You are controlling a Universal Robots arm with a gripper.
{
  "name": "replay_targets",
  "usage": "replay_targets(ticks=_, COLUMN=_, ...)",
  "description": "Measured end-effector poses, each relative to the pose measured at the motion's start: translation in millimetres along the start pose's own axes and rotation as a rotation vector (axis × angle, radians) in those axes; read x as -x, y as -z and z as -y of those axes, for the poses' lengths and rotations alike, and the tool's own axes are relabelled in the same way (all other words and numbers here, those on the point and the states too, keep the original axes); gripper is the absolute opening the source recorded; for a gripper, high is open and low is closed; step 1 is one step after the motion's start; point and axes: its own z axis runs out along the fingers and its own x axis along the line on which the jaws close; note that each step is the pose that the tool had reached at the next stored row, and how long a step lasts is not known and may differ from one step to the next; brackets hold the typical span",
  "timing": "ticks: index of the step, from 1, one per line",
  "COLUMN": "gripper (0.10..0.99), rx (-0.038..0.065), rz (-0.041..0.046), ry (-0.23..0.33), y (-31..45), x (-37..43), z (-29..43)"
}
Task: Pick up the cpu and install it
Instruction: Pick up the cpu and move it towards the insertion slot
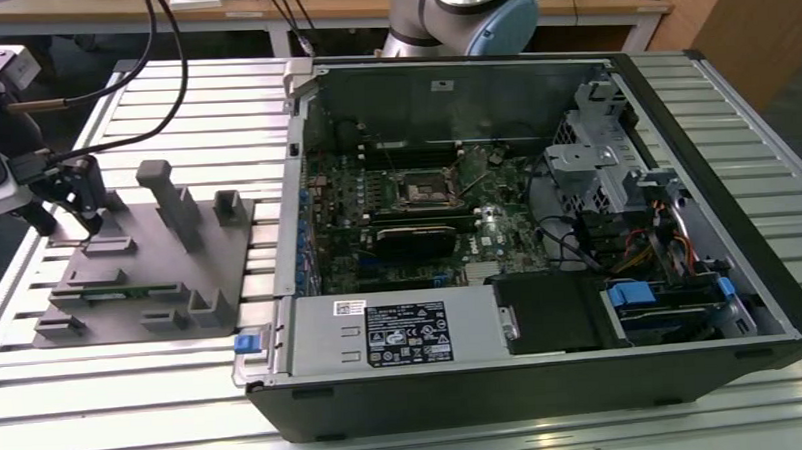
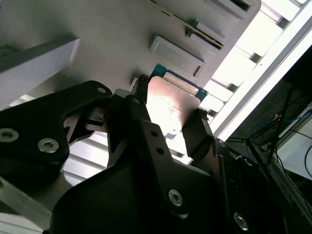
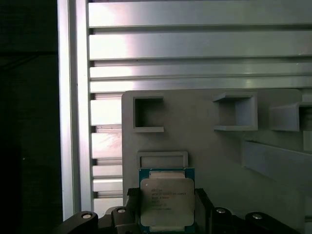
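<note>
Gripper (image 1: 92, 218) is clamped on the cpu (image 3: 167, 197). In both wrist views the black fingers (image 2: 196, 130) press on two opposite edges of the chip, with the silver lid facing the first wrist camera and the green board rim showing around it.

Pose: the wrist sits at the exterior view's left and the tool points down, fingertips low over the grey fixture (image 1: 149, 269), at its far corner on the exterior view's left. The chip is clear of the fixture surface.

In the first wrist view the cpu sits just beside a shallow framed pocket (image 3: 162, 159) in the fixture, with open square pockets further along.

The fixture lies on the slatted aluminium bench (image 1: 170, 103), near the bench edge on the exterior view's left. The open computer case (image 1: 719, 174) is beside it on the exterior view's right. The black socket frame (image 1: 424, 188) on the motherboard is well apart from the gripper.

The arm's base joint (image 1: 468, 13) is at the bench's far edge, behind the case.
</note>
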Motion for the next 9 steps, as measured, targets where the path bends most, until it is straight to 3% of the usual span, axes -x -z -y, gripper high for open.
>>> replay_targets(ticks=9, gripper=0.533, rx=0.0, rz=0.0, ry=0.0, y=1.6, x=0.0, z=-0.1)
